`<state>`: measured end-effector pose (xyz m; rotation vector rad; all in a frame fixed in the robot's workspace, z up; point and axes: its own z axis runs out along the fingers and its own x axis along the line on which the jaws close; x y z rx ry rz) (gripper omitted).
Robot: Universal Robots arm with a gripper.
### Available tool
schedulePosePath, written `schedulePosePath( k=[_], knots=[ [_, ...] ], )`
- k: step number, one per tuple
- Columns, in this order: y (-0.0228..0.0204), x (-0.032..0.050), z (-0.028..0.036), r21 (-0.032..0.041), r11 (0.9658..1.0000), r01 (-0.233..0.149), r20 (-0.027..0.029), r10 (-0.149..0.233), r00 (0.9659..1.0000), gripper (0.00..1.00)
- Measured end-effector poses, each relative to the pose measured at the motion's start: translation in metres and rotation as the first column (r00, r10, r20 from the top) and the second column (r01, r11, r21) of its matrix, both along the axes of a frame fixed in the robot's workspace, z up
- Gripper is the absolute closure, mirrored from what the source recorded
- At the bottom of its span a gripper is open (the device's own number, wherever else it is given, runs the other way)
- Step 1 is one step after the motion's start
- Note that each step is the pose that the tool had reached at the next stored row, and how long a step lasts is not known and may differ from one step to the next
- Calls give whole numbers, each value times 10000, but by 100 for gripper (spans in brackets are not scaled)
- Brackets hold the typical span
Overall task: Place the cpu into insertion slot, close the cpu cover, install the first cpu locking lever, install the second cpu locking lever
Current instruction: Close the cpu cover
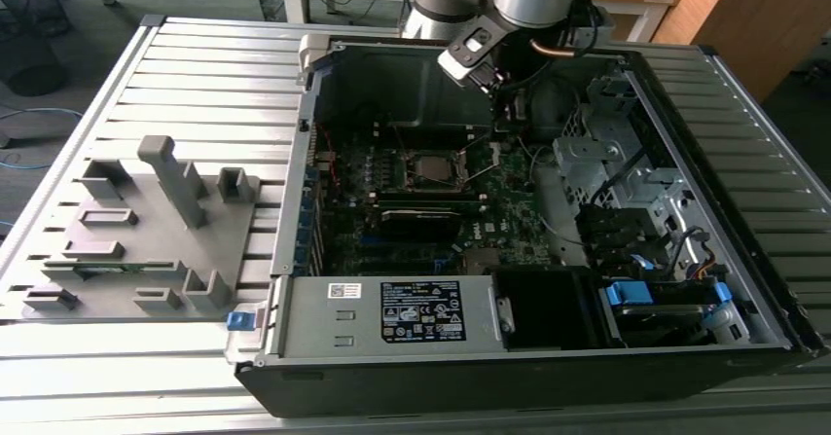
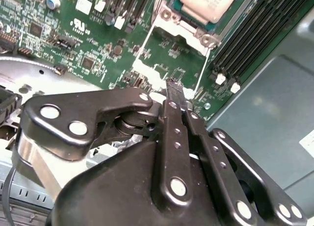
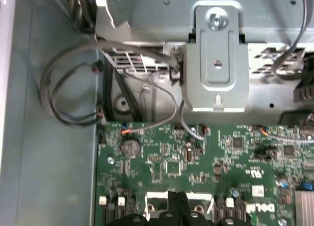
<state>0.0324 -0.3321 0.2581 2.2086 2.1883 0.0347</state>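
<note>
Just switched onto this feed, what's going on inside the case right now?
The arm's gripper is down inside the open computer case, fingers together, with their tips at the edge of the cpu cover. The cpu already sits in the insertion slot. The cover is swung open beside it, not yet closed over the chip.
</note>
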Motion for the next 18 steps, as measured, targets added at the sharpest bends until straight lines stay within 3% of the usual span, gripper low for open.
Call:
schedulePosePath(
  k=[12, 18],
  knots=[
    [0, 197, -4, 0, 10000, 0, 0, 0, 10000, 90],
    [0, 201, -85, 0, 10000, 1, 0, -1, 10000, 90]
  ],
)
